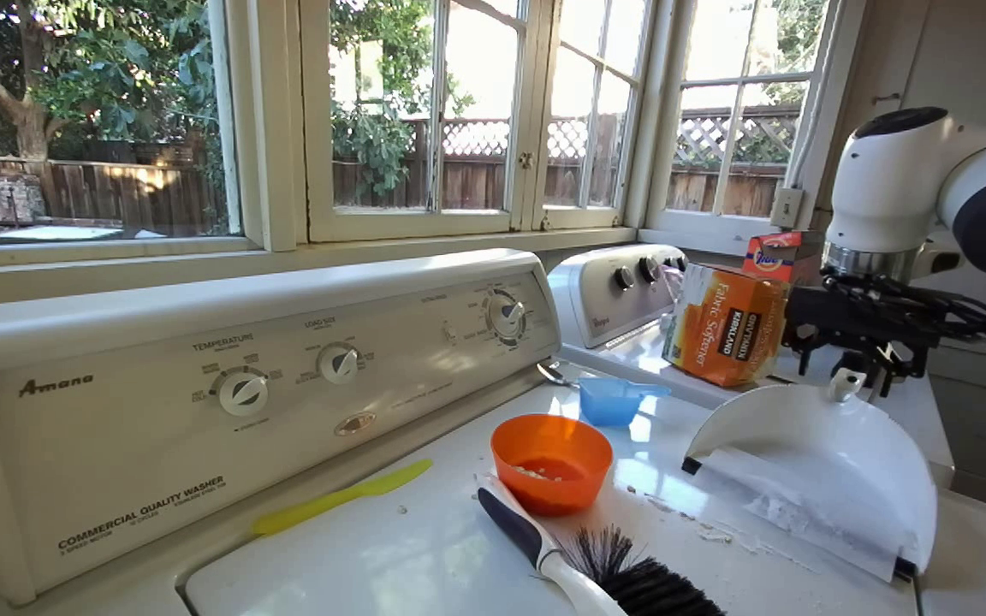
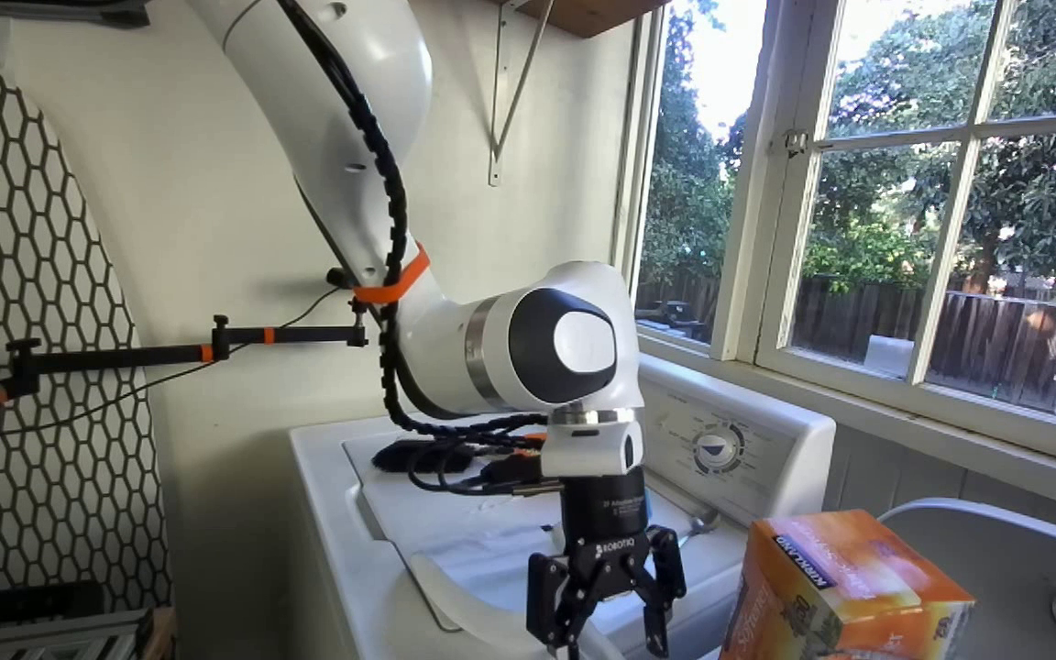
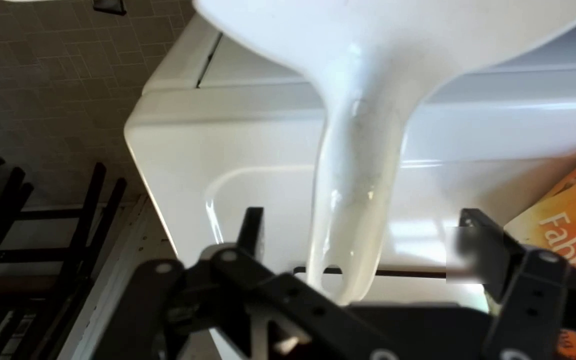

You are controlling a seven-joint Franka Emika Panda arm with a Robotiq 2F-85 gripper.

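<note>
A gripper (image 3: 365, 237) holds nothing, its jaws spread wide astride the handle (image 3: 355, 170) of a white dustpan (image 1: 852, 453). The dustpan lies on top of an Amana washer (image 1: 330, 565), by the side edge, its handle reaching out past that edge; a downward knock there could lever the lip (image 1: 840, 537) up and send what looks like pale powder (image 1: 791, 513) sliding off. A lopsided squeeze might swivel the pan instead. Near one finger (image 3: 498, 250), a Kirkland fabric softener box (image 1: 728, 329) could be nudged if the arm (image 1: 882, 201) swings; whether the two touch cannot be told. Beyond the lip, crumbs (image 1: 713, 534) trail across the washer's top, where a skidding pan might scatter them wider. Farther off, a brush (image 1: 580, 583) lies with its grip close by an orange bowl (image 1: 553, 500); a shove to the brush could tip the bowl, spilling the bits (image 1: 536, 472) inside. Farthest, a yellow spatula (image 1: 343, 496) lies along the washer's rear edge, by the control panel (image 1: 394, 338).
</note>
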